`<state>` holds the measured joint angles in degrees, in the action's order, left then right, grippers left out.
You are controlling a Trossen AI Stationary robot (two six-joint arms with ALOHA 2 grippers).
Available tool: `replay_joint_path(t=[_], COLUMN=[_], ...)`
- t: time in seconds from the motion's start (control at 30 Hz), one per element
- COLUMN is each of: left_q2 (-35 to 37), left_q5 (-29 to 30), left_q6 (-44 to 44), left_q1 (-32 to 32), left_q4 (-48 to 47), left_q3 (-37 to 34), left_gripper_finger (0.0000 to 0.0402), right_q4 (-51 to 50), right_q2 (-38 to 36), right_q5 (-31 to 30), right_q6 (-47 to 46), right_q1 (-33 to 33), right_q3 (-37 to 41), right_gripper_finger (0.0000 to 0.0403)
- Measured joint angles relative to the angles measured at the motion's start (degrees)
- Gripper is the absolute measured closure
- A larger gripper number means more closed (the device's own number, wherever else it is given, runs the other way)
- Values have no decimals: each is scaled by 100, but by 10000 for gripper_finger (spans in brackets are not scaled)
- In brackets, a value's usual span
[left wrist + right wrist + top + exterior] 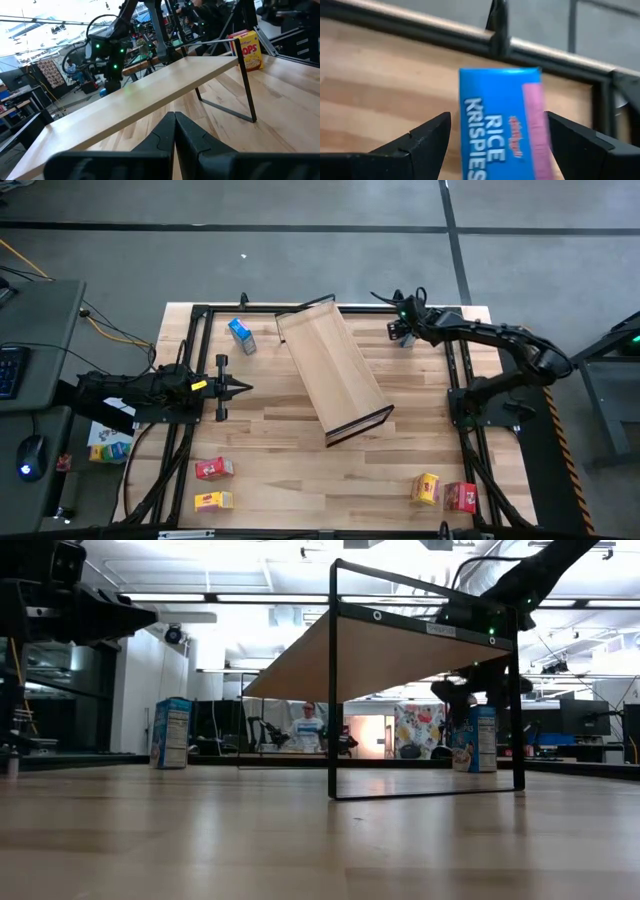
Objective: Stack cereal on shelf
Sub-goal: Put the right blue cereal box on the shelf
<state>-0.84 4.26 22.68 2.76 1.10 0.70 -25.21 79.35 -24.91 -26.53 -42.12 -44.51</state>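
Spread wide on the right gripper (pixel 496 145): two matte black angular fingers (pixel 420 142), flanking without touching a small blue cardboard cereal box (pixel 502 125) lettered "RICE KRISPIES" in white, with a pink strip down one edge. Standing upright near the shelf's far corner, beside the dark metal frame bordering the pale butcher-block surface (pixel 280 470). Pressed together on the left gripper (pixel 235 388): slim dark fingers, pointing at the shelf's long side. At mid-surface, set askew: the long light-wood shelf (pixel 330 370) with thin black metal end rails. Left of its far end, a second blue box (pixel 241 335). Past its near end, red (pixel 460 497) and yellow (pixel 427 489) boxes, one yellow reading "OPS"; another red (pixel 213 469) and yellow (pixel 213 501) pair near the left arm.
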Motion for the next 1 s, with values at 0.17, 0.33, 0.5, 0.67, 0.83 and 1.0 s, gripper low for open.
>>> replay_joint_path(t=[0.17,0.33,0.5,0.67,0.83,1.0], left_q2=[0,0,0,0,0,0], left_q5=[-1,-1,-1,0,0,-1], left_q6=[-1,-1,-1,-1,-1,0], left_q1=[2,0,2,1,0,2], left_q4=[-1,1,-1,1,-1,-1], left_q3=[-1,-2,-2,-2,0,0], left_gripper_finger=[401,402,401,402,401,402], right_q4=[-4,-5,-21,-70,-112,-415], right_q2=[184,170,57,-146,-317,-728], right_q5=[162,163,162,284,469,840], right_q6=[-45,-44,-12,95,161,380], right_q1=[-104,-105,-104,-104,-104,-73], right_q3=[0,0,0,0,0,-39], right_gripper_finger=[96,100,139,202,258,284])
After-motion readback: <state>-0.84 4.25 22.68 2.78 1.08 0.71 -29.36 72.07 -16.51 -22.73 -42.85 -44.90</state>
